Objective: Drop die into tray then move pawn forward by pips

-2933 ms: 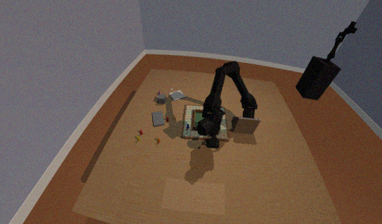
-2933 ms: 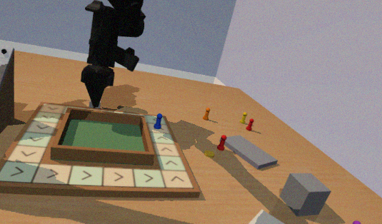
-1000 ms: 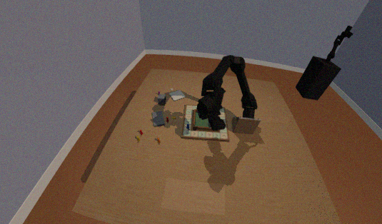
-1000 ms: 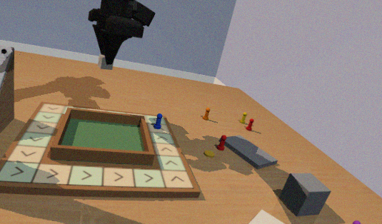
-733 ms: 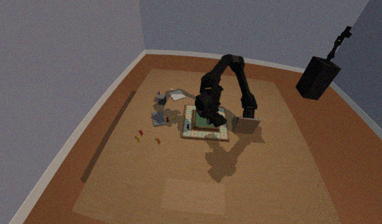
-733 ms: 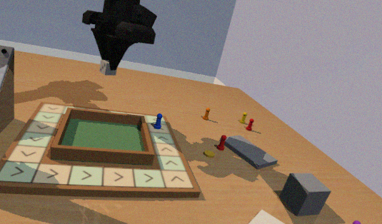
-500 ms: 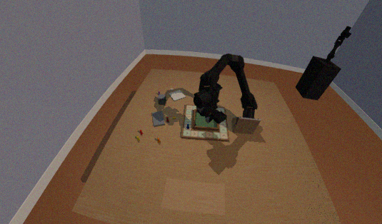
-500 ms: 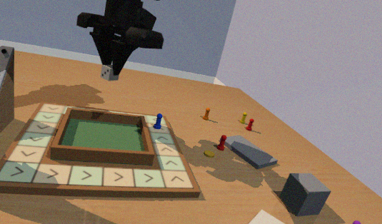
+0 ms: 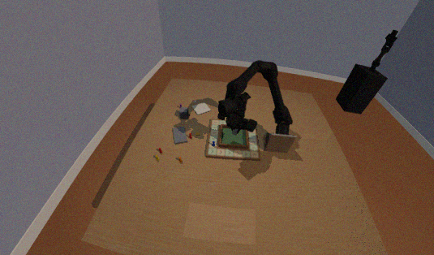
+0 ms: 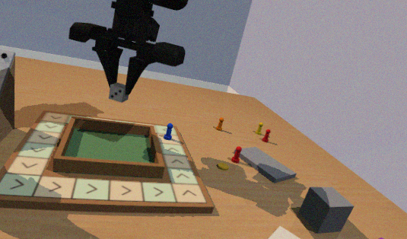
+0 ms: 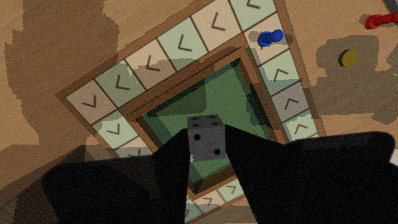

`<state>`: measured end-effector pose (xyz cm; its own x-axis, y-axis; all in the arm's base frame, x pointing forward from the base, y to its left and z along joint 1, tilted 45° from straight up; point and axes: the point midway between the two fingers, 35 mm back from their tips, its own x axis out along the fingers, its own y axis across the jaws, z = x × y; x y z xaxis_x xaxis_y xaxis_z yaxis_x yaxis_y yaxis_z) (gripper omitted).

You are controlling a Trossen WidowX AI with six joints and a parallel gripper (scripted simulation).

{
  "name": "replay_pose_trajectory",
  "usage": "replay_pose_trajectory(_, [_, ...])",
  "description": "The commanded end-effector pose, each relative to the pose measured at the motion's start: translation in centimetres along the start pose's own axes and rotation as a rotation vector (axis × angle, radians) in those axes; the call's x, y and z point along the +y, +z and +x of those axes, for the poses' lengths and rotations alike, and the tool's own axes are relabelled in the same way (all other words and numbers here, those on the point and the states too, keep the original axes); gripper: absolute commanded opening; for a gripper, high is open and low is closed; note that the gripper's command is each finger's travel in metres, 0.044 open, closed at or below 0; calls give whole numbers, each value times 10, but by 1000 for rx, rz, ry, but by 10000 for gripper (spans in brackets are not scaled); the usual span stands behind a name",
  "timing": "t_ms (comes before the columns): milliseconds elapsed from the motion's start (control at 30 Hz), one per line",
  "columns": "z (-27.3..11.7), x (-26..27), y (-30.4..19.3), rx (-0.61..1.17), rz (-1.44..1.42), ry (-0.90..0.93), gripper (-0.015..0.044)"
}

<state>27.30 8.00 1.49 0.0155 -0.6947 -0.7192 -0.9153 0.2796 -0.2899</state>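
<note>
My gripper point(image 10: 119, 88) point(image 11: 205, 132) is shut on the grey die point(image 10: 118, 93) point(image 11: 206, 144) and holds it in the air above the dice tray. The die also shows small in the top view point(image 9: 235, 131). The tray point(image 10: 109, 169) has a green floor and brown walls and holds nothing that I can see. It sits in the middle of the board point(image 10: 105, 205) point(image 9: 232, 157), inside the ring of arrow squares. The blue pawn point(image 10: 168, 132) point(image 11: 270, 38) point(image 9: 213, 143) stands upright on a beige square, one square from a corner of the ring.
Beside the board are a red pawn point(image 10: 236, 154) point(image 9: 190, 136), a yellow disc point(image 10: 222, 166) point(image 11: 348, 58), a flat grey slab point(image 10: 266, 164) point(image 9: 179, 136) and a grey cube point(image 10: 325, 209). Farther off stand an orange pawn point(image 10: 220, 124), a yellow pawn point(image 10: 259, 129) and another red pawn point(image 10: 266, 135).
</note>
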Motion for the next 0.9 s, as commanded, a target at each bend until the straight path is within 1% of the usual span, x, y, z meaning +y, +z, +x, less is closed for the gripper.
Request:
replay_pose_trajectory(0, [3,-6,-11,0,-103,-6,0])
replay_pose_trajectory(367, [13,-17,-40,13,-396,-7,0])
replay_pose_trajectory(567, [13,-17,-41,10,-414,-3,0])
replay_pose_trajectory(633, [16,-15,-42,-24,-413,25,0])
replay_pose_trajectory(867, [24,-8,-42,-226,-410,143,0])
